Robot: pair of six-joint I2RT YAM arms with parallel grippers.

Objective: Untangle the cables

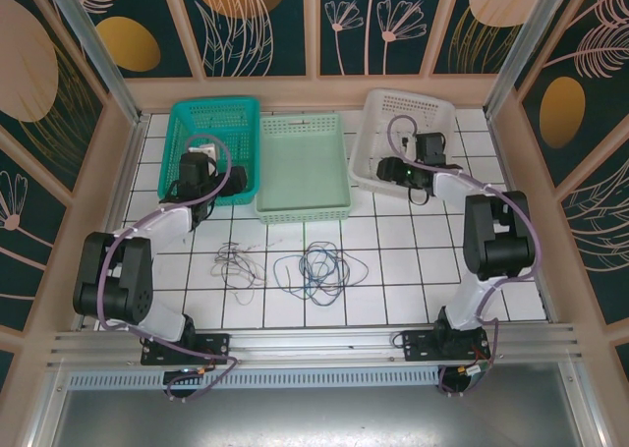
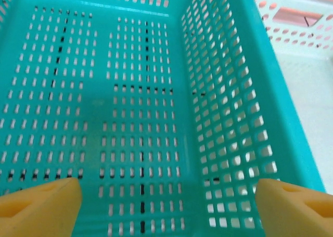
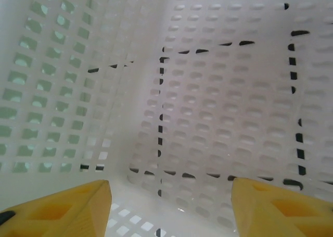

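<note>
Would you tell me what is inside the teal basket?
The left tool, jaws apart, hangs in the teal basket; the floor ahead of it is bare. What lies beneath it is hidden.

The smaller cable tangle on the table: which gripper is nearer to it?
Left. The left gripper is over the teal basket, just beyond the smaller tangle; the right gripper is over the white basket, far to its right.
</note>
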